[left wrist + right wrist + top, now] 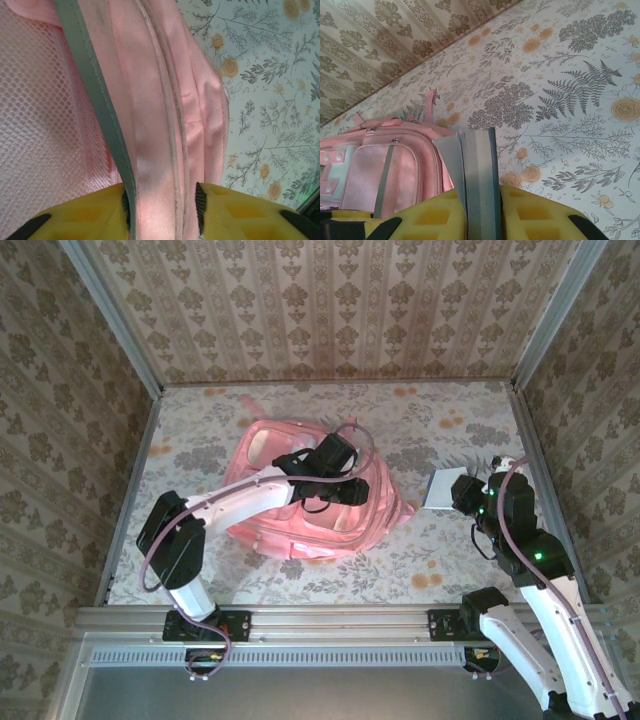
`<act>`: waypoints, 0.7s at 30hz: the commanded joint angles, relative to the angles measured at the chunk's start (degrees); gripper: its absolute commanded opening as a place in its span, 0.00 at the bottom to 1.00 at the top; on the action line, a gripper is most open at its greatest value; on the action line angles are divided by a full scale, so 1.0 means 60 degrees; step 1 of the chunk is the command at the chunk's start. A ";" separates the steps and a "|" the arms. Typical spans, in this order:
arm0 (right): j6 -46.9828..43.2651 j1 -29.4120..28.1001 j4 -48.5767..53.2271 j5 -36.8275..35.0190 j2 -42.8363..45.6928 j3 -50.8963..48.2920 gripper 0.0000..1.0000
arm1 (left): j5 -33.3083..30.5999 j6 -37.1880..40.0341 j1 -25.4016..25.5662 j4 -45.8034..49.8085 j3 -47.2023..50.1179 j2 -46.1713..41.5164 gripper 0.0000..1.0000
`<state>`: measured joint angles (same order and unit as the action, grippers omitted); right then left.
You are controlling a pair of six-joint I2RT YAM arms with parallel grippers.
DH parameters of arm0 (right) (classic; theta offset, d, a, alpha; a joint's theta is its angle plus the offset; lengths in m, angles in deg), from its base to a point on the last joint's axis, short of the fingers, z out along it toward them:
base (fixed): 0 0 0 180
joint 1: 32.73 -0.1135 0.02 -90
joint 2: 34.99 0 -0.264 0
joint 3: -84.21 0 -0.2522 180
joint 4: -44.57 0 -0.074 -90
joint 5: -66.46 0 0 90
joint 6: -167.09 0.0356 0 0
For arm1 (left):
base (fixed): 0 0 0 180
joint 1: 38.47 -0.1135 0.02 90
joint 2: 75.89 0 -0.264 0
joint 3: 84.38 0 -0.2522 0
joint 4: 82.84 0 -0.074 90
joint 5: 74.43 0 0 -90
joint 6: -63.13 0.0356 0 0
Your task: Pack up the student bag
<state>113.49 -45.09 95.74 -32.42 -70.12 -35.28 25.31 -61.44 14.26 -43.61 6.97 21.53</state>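
The left gripper (162, 207) is closing on a raised fold of the pink backpack (150, 100). This smooth woven seam ridge runs straight ahead from between the fingers, with a mesh panel (40, 125) and a grey strap (95, 100) to their left. The right gripper (480, 200) clamps a thin, stiff grey-and-white book (477, 160) edge-on. The soft, bulging backpack rests on the floral tablecloth (580, 125), left of and beyond the right fingers, well apart. The left arm is nearer.
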 commanded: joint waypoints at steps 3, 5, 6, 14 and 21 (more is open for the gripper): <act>0.0160 0.0042 -0.0576 0.0146 -0.0018 -0.0115 0.20 | 0.0333 -0.0118 -0.0115 -0.0272 -0.0003 0.0244 0.39; 0.0184 0.0039 -0.0592 0.0192 -0.0018 -0.0088 0.20 | 0.0306 -0.0157 -0.0236 -0.0283 0.0126 0.0307 0.39; 0.0188 0.0040 -0.0595 0.0213 -0.0032 -0.0074 0.20 | 0.0269 -0.0169 -0.0298 -0.0294 0.0193 0.0341 0.38; 0.0149 0.0043 -0.0609 0.0501 0.0027 -0.0026 0.18 | 0.1603 0.0433 -0.0618 -0.0306 -0.0183 0.0802 0.00; -0.0056 0.0046 -0.0640 0.0959 0.0407 0.0068 0.14 | 0.2244 0.1564 -0.1301 0.1496 -0.1112 -0.1252 0.00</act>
<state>113.60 -45.09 94.53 -28.86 -68.75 -35.72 34.78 -56.44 8.66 -40.33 4.67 21.77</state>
